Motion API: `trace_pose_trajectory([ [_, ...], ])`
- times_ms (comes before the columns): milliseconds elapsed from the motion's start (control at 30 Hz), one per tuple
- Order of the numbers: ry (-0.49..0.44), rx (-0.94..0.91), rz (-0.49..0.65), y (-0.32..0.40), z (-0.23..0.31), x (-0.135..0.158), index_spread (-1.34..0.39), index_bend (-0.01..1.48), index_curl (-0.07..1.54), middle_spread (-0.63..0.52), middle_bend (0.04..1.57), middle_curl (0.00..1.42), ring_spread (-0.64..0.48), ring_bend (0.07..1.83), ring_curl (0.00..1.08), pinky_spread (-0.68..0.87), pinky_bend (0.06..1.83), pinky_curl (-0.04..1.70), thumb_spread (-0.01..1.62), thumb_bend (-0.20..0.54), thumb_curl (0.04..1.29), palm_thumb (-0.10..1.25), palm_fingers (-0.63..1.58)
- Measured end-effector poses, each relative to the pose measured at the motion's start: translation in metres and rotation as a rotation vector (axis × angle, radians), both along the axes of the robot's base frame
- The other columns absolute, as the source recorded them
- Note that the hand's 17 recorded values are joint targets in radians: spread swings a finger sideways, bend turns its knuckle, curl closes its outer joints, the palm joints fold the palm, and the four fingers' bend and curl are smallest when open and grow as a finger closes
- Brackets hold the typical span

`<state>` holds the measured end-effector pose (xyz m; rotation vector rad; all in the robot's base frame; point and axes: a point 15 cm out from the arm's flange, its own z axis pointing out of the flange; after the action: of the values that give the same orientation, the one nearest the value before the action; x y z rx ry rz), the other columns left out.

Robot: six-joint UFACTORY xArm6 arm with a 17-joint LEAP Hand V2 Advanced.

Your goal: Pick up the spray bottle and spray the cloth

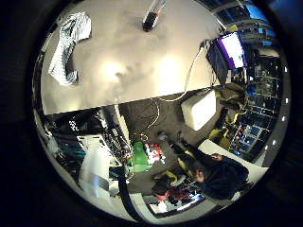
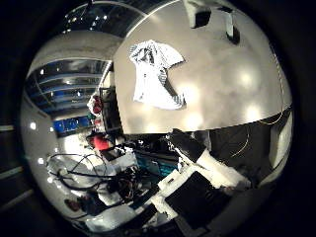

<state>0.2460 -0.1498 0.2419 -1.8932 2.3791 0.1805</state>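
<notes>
A striped grey-and-white cloth [image 2: 155, 74] lies crumpled on the pale grey table [image 2: 222, 89], not far from one table edge. It also shows in the little finger side view as the cloth [image 1: 68, 47]. The spray bottle stands on the table at the top of the little finger side view. My hand [image 2: 212, 17] hangs well above the table and holds nothing. Only black-tipped fingertips [image 1: 152, 18] reach in from the rim of the thumb side view, and they look straight. The table and cloth look small and far from the palm.
A screen glowing purple [image 1: 232, 49] stands at the table's corner. Beyond the table edge [image 1: 142, 99], on the floor, are a white box [image 1: 199, 109], a green object [image 1: 139, 156] and stacked equipment [image 2: 192, 197].
</notes>
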Motion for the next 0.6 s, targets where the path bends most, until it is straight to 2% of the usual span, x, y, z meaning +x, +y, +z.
trace_pose_trajectory([
  [267, -0.037, 0.04, -0.126, -0.022, 0.002, -0.012, -0.43, 0.19, 0.37, -0.02, 0.2, 0.33, 0.1, 0.2, 0.2, 0.37, 0.18, 0.27, 1.04, -0.027, 0.29, 0.62, 0.29],
  [400, -0.117, 0.121, -0.22, -0.032, 0.003, -0.01, -0.41, 0.16, 0.36, -0.03, 0.21, 0.34, 0.09, 0.22, 0.21, 0.36, 0.19, 0.26, 1.05, -0.03, 0.29, 0.59, 0.32],
  [600, -0.248, 0.244, -0.374, -0.058, 0.004, -0.005, -0.29, 0.12, 0.29, 0.0, 0.23, 0.35, 0.1, 0.29, 0.24, 0.37, 0.25, 0.29, 1.04, -0.029, 0.28, 0.54, 0.26],
])
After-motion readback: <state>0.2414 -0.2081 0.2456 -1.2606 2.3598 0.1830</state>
